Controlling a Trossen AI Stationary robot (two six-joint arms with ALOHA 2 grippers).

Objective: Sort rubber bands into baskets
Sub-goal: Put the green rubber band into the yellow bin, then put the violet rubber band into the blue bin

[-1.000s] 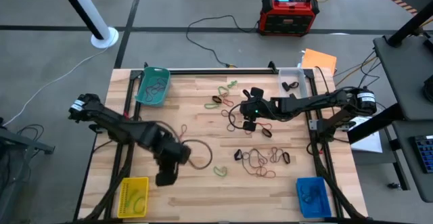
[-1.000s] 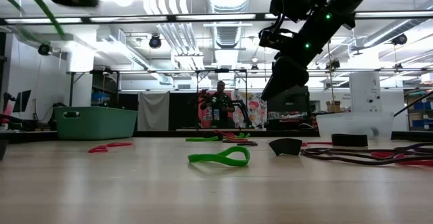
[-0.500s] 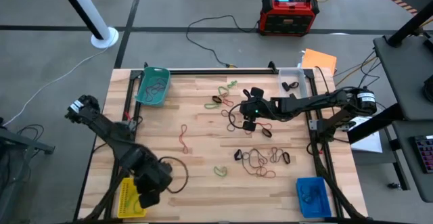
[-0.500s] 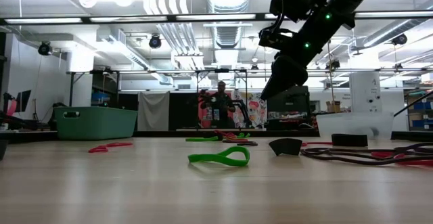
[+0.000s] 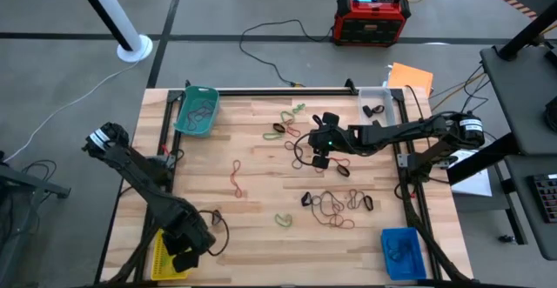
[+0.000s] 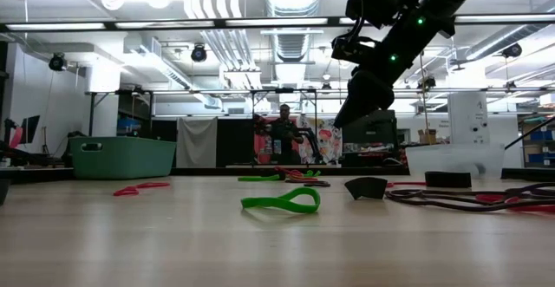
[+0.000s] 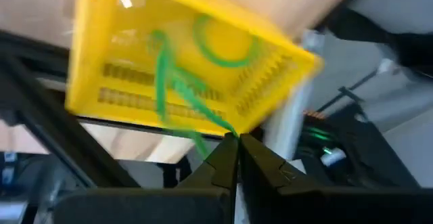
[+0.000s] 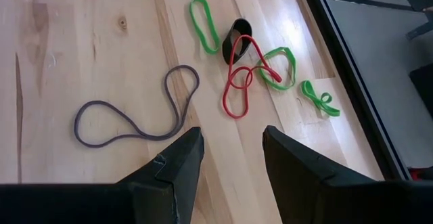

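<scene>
My left gripper is at the table's near left corner, over the yellow basket, shut on a green rubber band. Another green band lies in that basket. My right gripper hangs open and empty above the table's middle right; its wrist view looks down on a dark loop, a red band, green bands and a black band lying flat on the wood. The teal basket, clear basket and blue basket stand at the other corners. My left gripper pinches one end of the green band between its two fingertips, from above. The band runs stretched out from the tips over the inside of the yellow basket. Whether its far end touches the basket floor, I cannot tell.
Loose bands lie in a pile at the near right; a red one and a green one lie nearer the middle. Black rails frame the table. A red-and-black box stands on the floor beyond. A person stands far behind.
My left gripper has gone toward the table's near left corner with the green band, from the near middle of the wood to above the yellow basket. It has left the low view.
</scene>
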